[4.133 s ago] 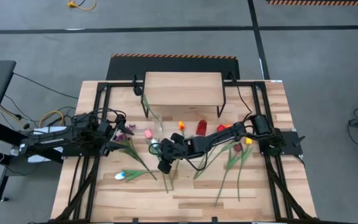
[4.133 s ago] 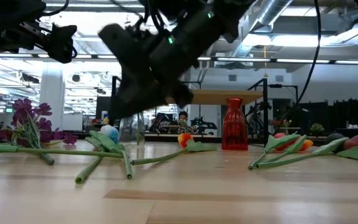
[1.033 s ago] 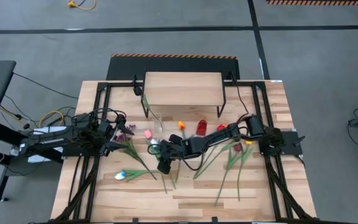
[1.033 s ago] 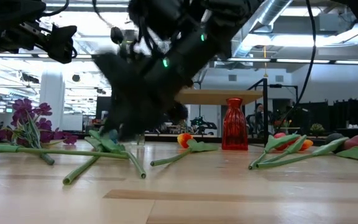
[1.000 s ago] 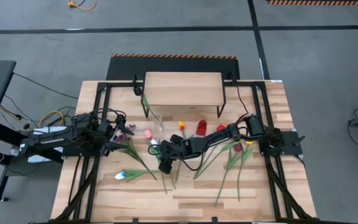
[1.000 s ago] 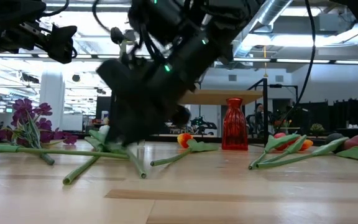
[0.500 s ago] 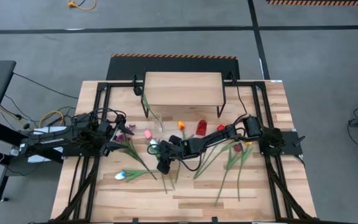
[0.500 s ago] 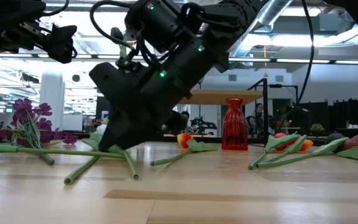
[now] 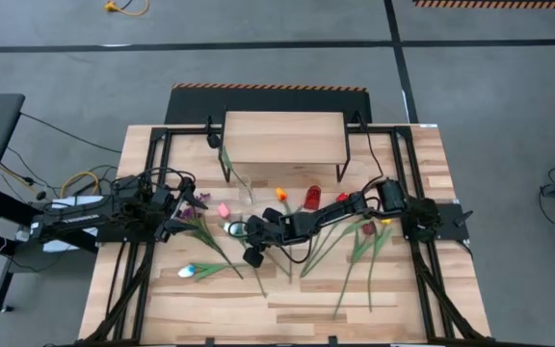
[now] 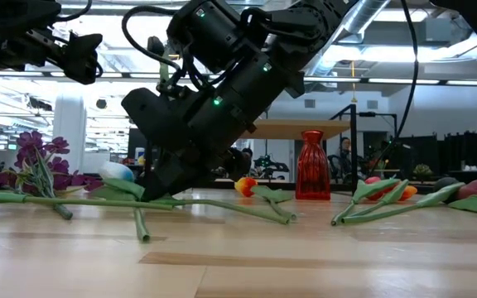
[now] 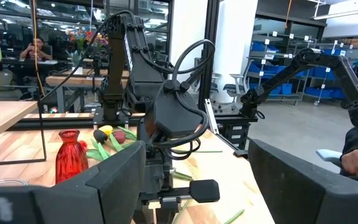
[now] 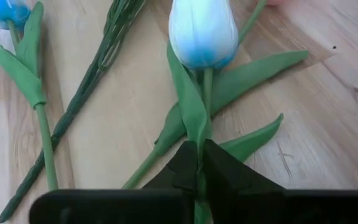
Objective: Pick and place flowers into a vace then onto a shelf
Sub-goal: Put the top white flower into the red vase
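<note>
Fingers of the right gripper [image 12: 194, 167] pinch together on the white tulip [image 12: 202, 31] stem.
Tulip lies on the table [image 9: 287, 304] centre; left gripper [image 9: 183, 204], spread apart, waits at nine o'clock; shelf [image 9: 283, 138] stands at twelve.

Bright even overhead light, soft shadows, blurred wrist foreground

Overhead and table-level cameras, two wrist close-ups, one shared tabletop [image 9: 393, 299].
</note>
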`<state>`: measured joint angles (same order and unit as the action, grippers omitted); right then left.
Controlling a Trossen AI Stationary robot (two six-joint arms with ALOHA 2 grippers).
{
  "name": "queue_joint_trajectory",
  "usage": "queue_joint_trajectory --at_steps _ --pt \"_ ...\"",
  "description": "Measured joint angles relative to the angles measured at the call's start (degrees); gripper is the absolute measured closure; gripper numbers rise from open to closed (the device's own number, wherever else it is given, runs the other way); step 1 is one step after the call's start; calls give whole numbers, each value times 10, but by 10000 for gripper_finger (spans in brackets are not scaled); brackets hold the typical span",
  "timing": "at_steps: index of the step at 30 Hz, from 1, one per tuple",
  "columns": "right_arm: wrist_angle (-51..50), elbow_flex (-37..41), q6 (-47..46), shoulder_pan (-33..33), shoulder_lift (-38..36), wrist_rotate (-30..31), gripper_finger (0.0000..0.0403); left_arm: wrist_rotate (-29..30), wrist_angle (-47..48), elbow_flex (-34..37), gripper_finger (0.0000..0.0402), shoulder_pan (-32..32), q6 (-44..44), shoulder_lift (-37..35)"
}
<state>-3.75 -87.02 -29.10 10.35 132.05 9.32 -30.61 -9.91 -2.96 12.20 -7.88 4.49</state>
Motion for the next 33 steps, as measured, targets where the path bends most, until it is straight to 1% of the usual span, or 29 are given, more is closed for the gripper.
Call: queue_joint_trajectory --at_steps 4,17,29,33 --pt "0 0 0 0 -3 0 398 0 0 0 126 0 0 0" --pt "-8 3 11 2 -42 12 400 0 1 0 126 0 0 0" --pt "-7 3 11 4 -47 13 402 0 1 0 126 0 0 0" --pt "-7 1 18 10 -68 13 402 0 1 0 126 0 0 0"
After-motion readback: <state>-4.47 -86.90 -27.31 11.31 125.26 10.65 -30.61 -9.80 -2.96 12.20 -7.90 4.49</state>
